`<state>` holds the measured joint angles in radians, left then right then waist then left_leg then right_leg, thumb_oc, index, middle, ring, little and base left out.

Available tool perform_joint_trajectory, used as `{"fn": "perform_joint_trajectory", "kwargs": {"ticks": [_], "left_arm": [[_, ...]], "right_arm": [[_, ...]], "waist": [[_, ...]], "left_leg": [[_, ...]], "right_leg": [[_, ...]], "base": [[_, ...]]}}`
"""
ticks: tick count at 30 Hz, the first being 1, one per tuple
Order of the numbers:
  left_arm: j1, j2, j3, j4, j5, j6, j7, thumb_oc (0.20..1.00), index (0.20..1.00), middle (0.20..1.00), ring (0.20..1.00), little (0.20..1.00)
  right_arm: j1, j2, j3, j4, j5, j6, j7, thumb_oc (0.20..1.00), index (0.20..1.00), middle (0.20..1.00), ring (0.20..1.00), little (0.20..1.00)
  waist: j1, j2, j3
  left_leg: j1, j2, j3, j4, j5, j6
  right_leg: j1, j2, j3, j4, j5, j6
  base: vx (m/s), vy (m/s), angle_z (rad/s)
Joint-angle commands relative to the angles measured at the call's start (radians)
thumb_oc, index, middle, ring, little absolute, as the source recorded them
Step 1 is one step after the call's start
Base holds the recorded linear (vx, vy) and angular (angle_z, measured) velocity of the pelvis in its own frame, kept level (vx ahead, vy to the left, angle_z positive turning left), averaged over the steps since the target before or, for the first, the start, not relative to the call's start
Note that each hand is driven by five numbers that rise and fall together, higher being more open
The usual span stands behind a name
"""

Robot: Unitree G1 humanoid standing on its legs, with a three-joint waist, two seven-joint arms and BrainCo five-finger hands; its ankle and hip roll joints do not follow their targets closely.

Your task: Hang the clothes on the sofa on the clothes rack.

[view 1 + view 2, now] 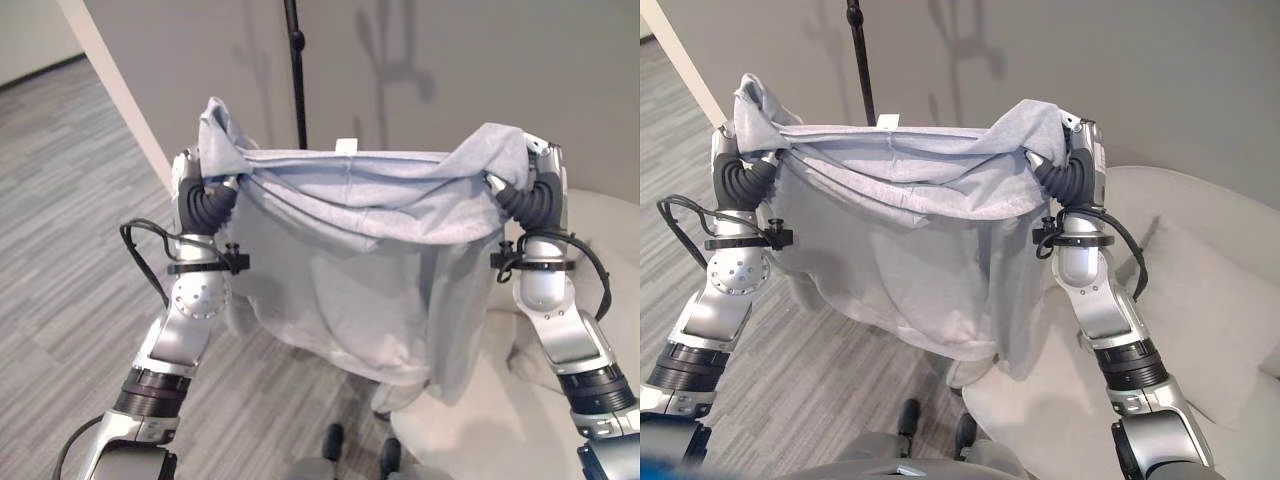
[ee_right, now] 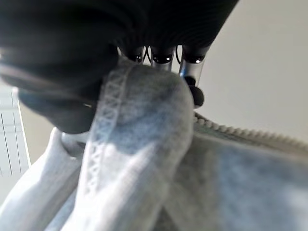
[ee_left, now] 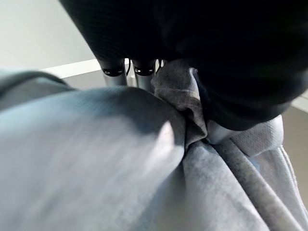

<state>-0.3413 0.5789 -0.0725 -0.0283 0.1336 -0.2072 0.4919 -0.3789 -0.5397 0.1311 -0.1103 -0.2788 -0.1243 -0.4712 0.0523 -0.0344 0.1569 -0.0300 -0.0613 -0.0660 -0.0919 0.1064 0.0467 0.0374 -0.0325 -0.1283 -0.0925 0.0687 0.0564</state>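
Left hand and right hand both pinch the light grey cotton shirt aloft, spread wide; next, I'd say, carry it to the thin black rack pole.

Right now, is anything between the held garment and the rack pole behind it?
Nothing visible does. The grey garment hangs spread between the left hand and right hand, with the black rack pole rising just behind its top edge.

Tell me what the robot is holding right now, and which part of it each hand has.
A light grey garment, stretched between both hands: the left hand and right hand each pinch its upper edge at opposite ends.
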Motion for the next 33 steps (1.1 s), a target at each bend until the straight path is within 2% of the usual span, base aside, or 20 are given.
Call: {"fn": "perform_joint_trajectory", "kwargs": {"ticks": [1,3,6,8,10,14,16,18,20,22,23,24,27,29,30,31,33], "left_arm": [[-0.012,0.008,0.090,0.057,0.009,0.003,0.018,0.200,0.200,0.200,0.200,0.200],[0.004,0.004,0.098,0.045,0.006,0.003,0.014,0.200,0.200,0.200,0.200,0.200],[0.025,-0.016,0.108,0.029,-0.002,0.005,0.017,0.200,0.200,0.200,0.200,0.200],[0.038,-0.036,0.107,0.023,-0.010,0.003,0.017,0.200,0.200,0.200,0.200,0.200],[0.045,-0.034,0.108,0.016,-0.013,0.000,0.014,0.200,0.200,0.200,0.200,0.200],[0.055,-0.011,0.122,0.010,-0.016,0.000,0.026,0.200,0.200,0.200,0.200,0.200],[0.053,-0.006,0.124,0.015,-0.026,-0.007,0.042,0.200,0.200,0.200,0.200,0.200],[0.051,-0.005,0.123,0.021,-0.037,-0.011,0.052,0.200,0.200,0.200,0.200,0.200],[0.047,-0.005,0.121,0.026,-0.041,-0.015,0.054,0.200,0.200,0.200,0.200,0.200],[0.038,-0.005,0.108,0.028,-0.044,-0.015,0.058,0.200,0.200,0.200,0.200,0.200],[0.027,-0.010,0.099,0.033,-0.046,-0.014,0.049,0.200,0.200,0.200,0.200,0.200],[0.019,-0.014,0.085,0.037,-0.043,-0.014,0.043,0.200,0.200,0.200,0.200,0.200],[0.002,-0.002,0.069,0.047,-0.032,-0.008,0.033,0.200,0.200,0.200,0.200,0.200],[-0.001,0.019,0.072,0.036,-0.027,-0.006,0.027,0.200,0.200,0.200,0.200,0.200],[-0.001,0.027,0.078,0.029,-0.023,-0.007,0.026,0.200,0.200,0.200,0.200,0.200],[-0.003,0.033,0.081,0.021,-0.021,-0.008,0.025,0.200,0.200,0.200,0.200,0.200],[-0.003,0.033,0.082,0.021,-0.021,-0.008,0.024,0.200,0.200,0.200,0.200,0.200]], "right_arm": [[0.022,-0.057,-0.164,0.020,-0.001,0.000,-0.057,0.200,0.200,0.200,0.200,0.200],[0.034,-0.063,-0.172,0.008,0.002,0.000,-0.048,0.200,0.200,0.200,0.200,0.200],[0.041,-0.071,-0.165,-0.004,0.007,-0.001,-0.042,0.200,0.200,0.200,0.200,0.200],[0.043,-0.073,-0.164,-0.005,0.017,-0.006,-0.038,0.200,0.200,0.200,0.200,0.200],[0.041,-0.082,-0.163,-0.004,0.022,-0.007,-0.035,0.200,0.200,0.200,0.200,0.200],[0.027,-0.103,-0.158,0.004,0.037,-0.009,-0.040,0.200,0.200,0.200,0.200,0.200],[0.030,-0.126,-0.171,0.007,0.044,-0.006,-0.056,0.200,0.200,0.200,0.200,0.200],[0.039,-0.131,-0.180,0.005,0.041,-0.003,-0.064,0.200,0.200,0.200,0.200,0.200],[0.048,-0.137,-0.189,0.005,0.039,-0.001,-0.066,0.200,0.200,0.200,0.200,0.200],[0.052,-0.144,-0.197,0.003,0.032,0.003,-0.070,0.200,0.200,0.200,0.200,0.200],[0.074,-0.135,-0.211,0.004,0.022,0.008,-0.062,0.200,0.200,0.200,0.200,0.200],[0.093,-0.127,-0.228,0.002,0.013,0.012,-0.060,0.200,0.200,0.200,0.200,0.200],[0.131,-0.075,-0.254,-0.008,0.001,0.018,-0.056,0.200,0.200,0.200,0.200,0.200],[0.116,-0.047,-0.245,-0.006,0.005,0.025,-0.057,0.200,0.200,0.200,0.200,0.200],[0.106,-0.042,-0.243,-0.004,0.002,0.023,-0.060,0.200,0.200,0.200,0.200,0.200],[0.095,-0.036,-0.236,-0.001,0.003,0.020,-0.065,0.200,0.200,0.200,0.200,0.200],[0.094,-0.036,-0.236,-0.001,0.002,0.020,-0.066,0.200,0.200,0.200,0.200,0.200]], "waist": [[0.002,-0.015,-0.092],[0.001,-0.015,-0.094],[0.003,-0.020,-0.074],[0.007,-0.019,-0.061],[0.007,-0.021,-0.058],[0.008,-0.022,-0.062],[-0.001,-0.012,-0.063],[-0.006,0.002,-0.062],[-0.008,0.014,-0.066],[-0.008,0.023,-0.068],[-0.013,0.043,-0.080],[-0.016,0.047,-0.085],[-0.026,0.015,-0.103],[-0.021,0.002,-0.097],[-0.015,-0.002,-0.097],[-0.009,-0.003,-0.096],[-0.009,-0.003,-0.095]], "left_leg": [[0.035,0.017,0.021,0.005,-0.101,-0.082],[0.046,0.020,0.015,0.022,-0.113,-0.075],[0.007,0.015,0.007,0.156,-0.175,-0.074],[-0.029,0.022,-0.011,0.206,-0.176,-0.090],[-0.060,0.048,-0.032,0.206,-0.167,-0.094],[-0.100,0.156,-0.104,0.107,-0.067,-0.121],[-0.125,0.243,-0.129,0.034,-0.024,-0.155],[-0.141,0.281,-0.146,0.013,-0.005,-0.175],[-0.146,0.292,-0.153,0.005,-0.004,-0.187],[-0.159,0.297,-0.145,0.012,0.000,-0.194],[-0.143,0.297,-0.136,0.022,0.005,-0.214],[-0.137,0.285,-0.127,0.030,-0.001,-0.215],[-0.096,0.227,-0.064,0.027,-0.044,-0.191],[-0.078,0.195,-0.013,0.016,-0.057,-0.167],[-0.072,0.184,0.010,0.014,-0.063,-0.160],[-0.061,0.177,0.030,0.013,-0.079,-0.150],[-0.059,0.176,0.031,0.013,-0.080,-0.149]], "right_leg": [[-0.048,0.009,0.037,0.051,-0.047,0.061],[-0.035,0.010,0.041,0.035,-0.035,0.060],[0.004,0.001,0.039,0.021,-0.036,0.055],[0.021,-0.009,0.047,0.015,-0.040,0.055],[0.016,-0.023,0.051,0.017,-0.046,0.060],[-0.011,-0.043,0.078,0.039,-0.072,0.070],[-0.004,-0.074,0.105,0.054,-0.112,0.086],[0.010,-0.096,0.127,0.067,-0.138,0.097],[0.018,-0.108,0.136,0.071,-0.151,0.104],[0.028,-0.123,0.130,0.079,-0.161,0.112],[0.037,-0.159,0.134,0.087,-0.153,0.129],[0.038,-0.184,0.130,0.086,-0.139,0.140],[-0.011,-0.269,0.136,0.090,-0.041,0.168],[-0.061,-0.300,0.130,0.093,0.055,0.173],[-0.078,-0.310,0.108,0.092,0.080,0.174],[-0.081,-0.313,0.077,0.095,0.076,0.170],[-0.079,-0.313,0.078,0.095,0.076,0.170]], "base": [[0.09,-0.049,0.16],[0.10,-0.065,0.08],[0.09,-0.045,0.01],[0.04,0.060,0.00],[0.03,0.106,0.01],[0.04,0.167,-0.10],[0.14,0.400,-0.14],[0.14,0.369,-0.15],[0.12,0.316,-0.24],[0.15,0.445,-0.33],[0.16,0.579,-0.29],[0.21,0.759,-0.21],[0.10,0.548,-0.05],[-0.05,0.429,-0.31],[-0.02,0.387,-0.67],[0.01,0.251,-0.78],[0.01,0.069,-0.58]]}}
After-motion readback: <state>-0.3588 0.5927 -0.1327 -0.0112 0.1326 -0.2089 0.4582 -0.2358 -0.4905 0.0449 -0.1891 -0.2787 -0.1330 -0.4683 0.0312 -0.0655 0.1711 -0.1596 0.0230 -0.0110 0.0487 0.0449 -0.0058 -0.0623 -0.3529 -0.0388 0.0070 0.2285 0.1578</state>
